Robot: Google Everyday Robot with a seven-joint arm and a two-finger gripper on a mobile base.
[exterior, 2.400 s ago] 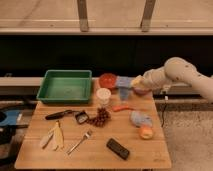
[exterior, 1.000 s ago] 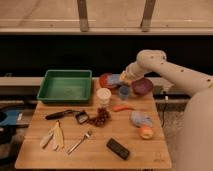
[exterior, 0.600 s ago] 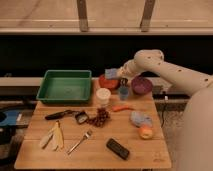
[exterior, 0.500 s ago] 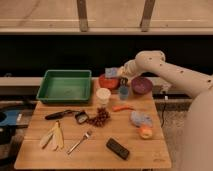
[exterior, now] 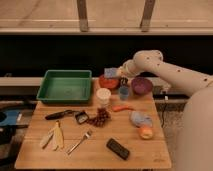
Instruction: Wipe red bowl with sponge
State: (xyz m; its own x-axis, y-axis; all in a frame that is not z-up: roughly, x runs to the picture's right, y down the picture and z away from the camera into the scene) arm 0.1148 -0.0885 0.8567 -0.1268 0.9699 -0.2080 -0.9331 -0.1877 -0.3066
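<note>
As claw's [exterior: 119, 75] sponge [exterior: 110, 73] overhangs red bowl [exterior: 105, 83], cup [exterior: 123, 92] neighbours.

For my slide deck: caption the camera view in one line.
Robot's pincer, shut on the blue sponge, holds it over the red bowl beside the purple bowl on the wooden table.

Green tray [exterior: 65, 87] back left; purple bowl [exterior: 141, 85] back right.

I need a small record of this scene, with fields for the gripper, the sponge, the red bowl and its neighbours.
gripper: shut on the sponge, above the red bowl
sponge: blue, held over the bowl; contact unclear
red bowl: at the back edge of the table, between the green tray and the purple bowl
in front of it: white cup and blue cup
</note>
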